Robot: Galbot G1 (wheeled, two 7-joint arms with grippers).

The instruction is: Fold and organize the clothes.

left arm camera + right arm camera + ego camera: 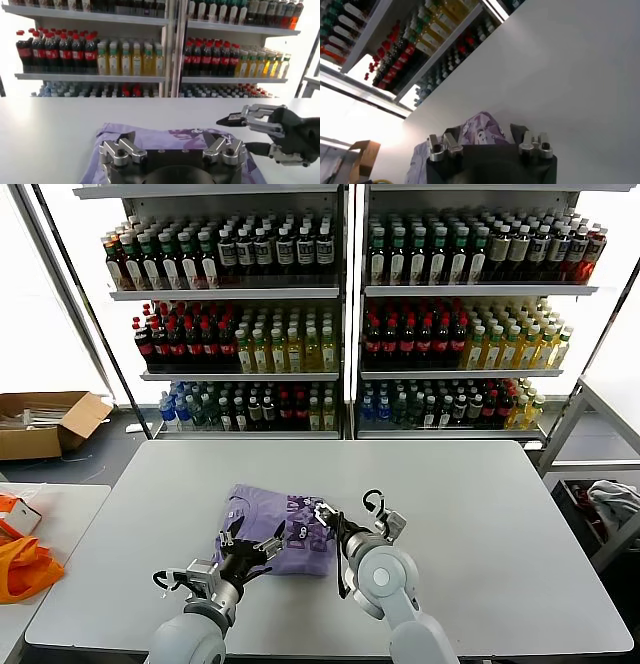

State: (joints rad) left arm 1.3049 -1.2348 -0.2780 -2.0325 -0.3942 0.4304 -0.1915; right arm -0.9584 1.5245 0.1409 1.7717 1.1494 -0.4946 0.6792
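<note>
Head view showed the lavender T-shirt (285, 529) lying in a compact bundle at the lower middle of the table (480, 514). Left hand (250, 546) and right hand (350, 509) stood wide, holding nothing. Folding looked nearly finished; tidying remained.

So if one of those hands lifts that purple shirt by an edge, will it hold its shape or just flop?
Most likely flop. The purple shirt lies as a flat, creased fold on the table, so it looks like thin, soft cloth that would droop and unfold from one pinched edge. It probably weighs little. Pushed, it would likely bunch up rather than slide whole. The left hand and right hand are both beside it.
</note>
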